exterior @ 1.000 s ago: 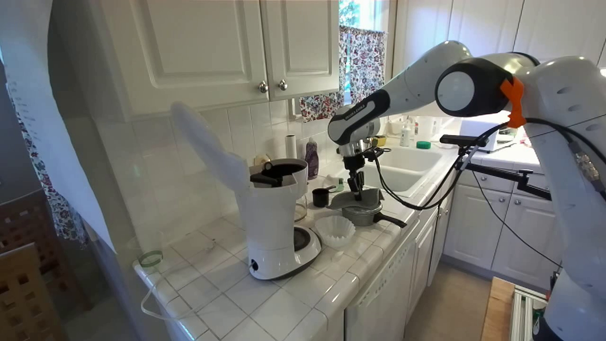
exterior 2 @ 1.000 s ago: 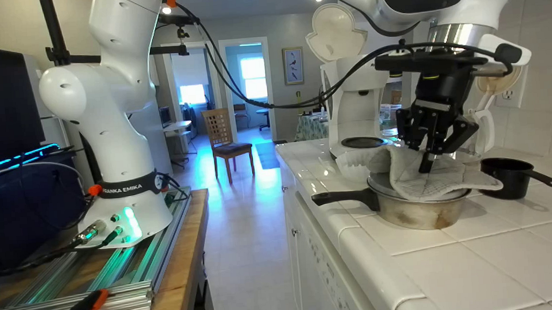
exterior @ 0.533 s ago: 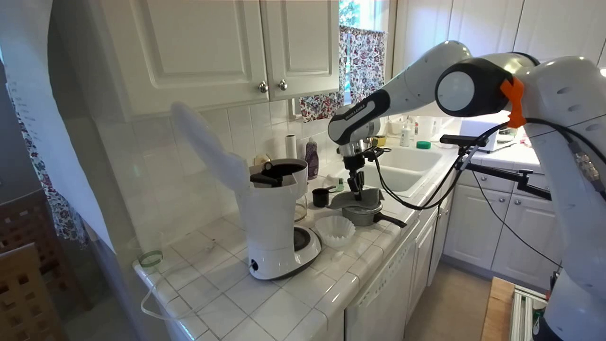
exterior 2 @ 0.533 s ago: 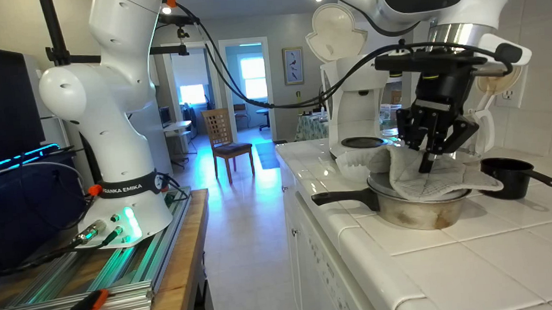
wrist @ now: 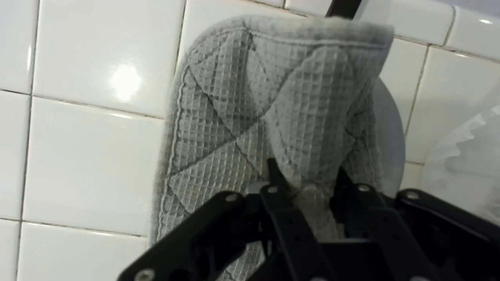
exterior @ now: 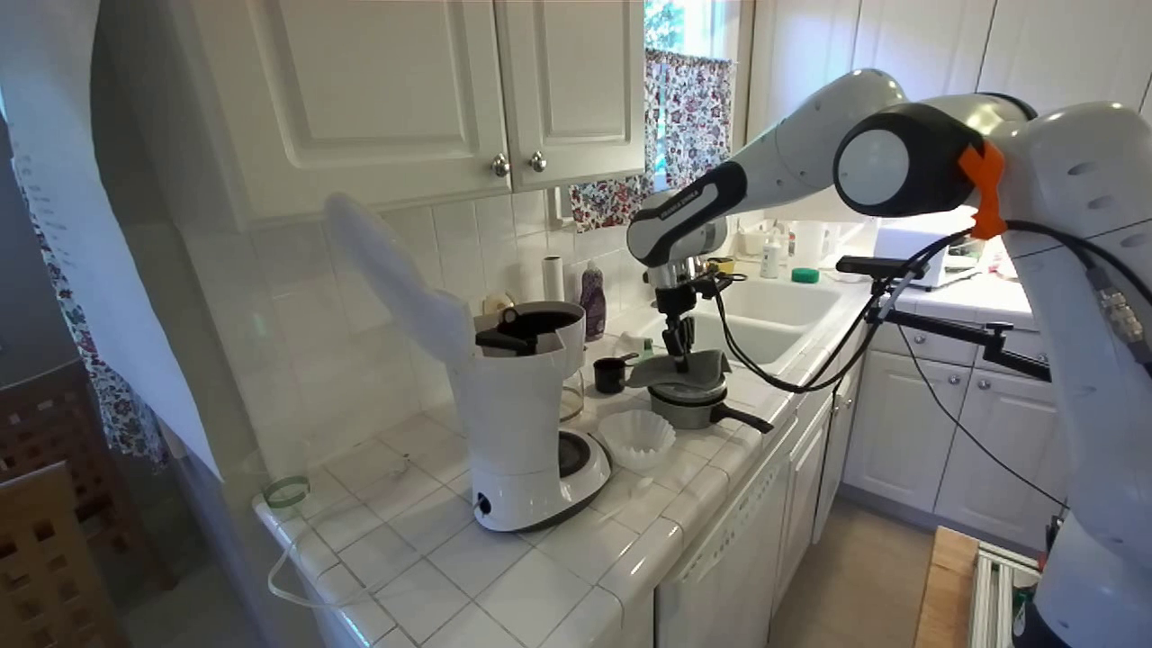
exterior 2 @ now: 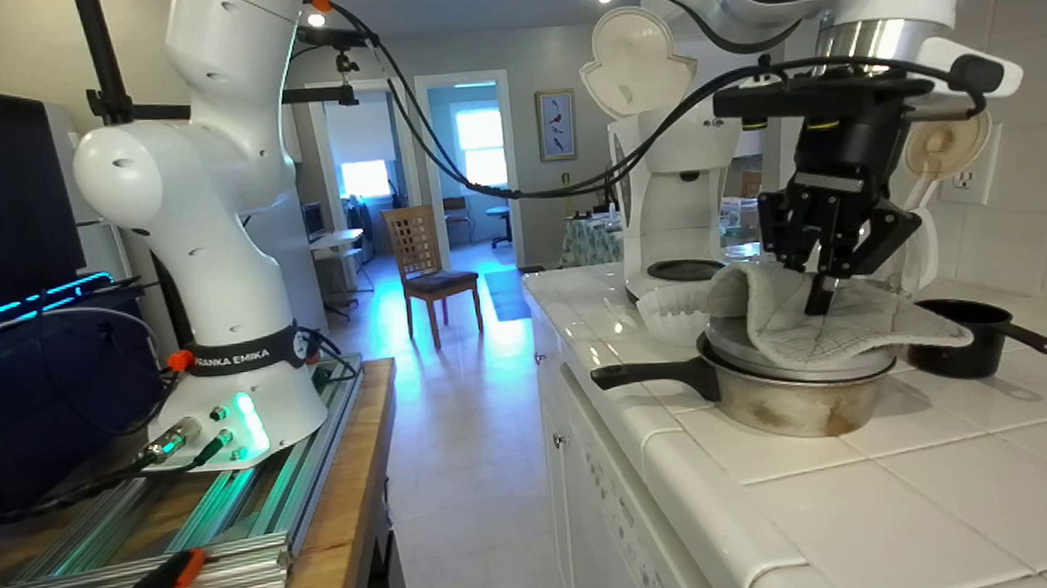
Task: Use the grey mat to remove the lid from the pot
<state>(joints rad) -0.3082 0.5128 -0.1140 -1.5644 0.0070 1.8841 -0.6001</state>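
Observation:
My gripper (exterior 2: 822,298) is shut on a bunched fold of the grey mat (exterior 2: 889,322), over the pot. In the wrist view the gripper (wrist: 307,168) has the fold between its two fingers, and the mat (wrist: 218,140) spreads out to the left. The silver-grey lid (exterior 2: 737,344) is under the mat, just above the rim of the pot (exterior 2: 798,404). The lid's edge also shows in the wrist view (wrist: 390,136). Any knob on the lid is hidden by the mat. The pot also shows in an exterior view (exterior: 679,414), on the counter.
A small dark cup (exterior 2: 968,353) stands beside the pot, partly under the mat's overhanging edge. A white fluted dish (exterior: 637,438) and a white coffee maker (exterior: 522,423) stand on the other side. The pot's black handle (exterior 2: 651,375) points to the counter's front edge. The sink (exterior: 765,333) lies beyond.
My gripper has moved up a little over the last half second. The mat has risen with it, and the lid has come up slightly from the pot. The pot has stayed in place.

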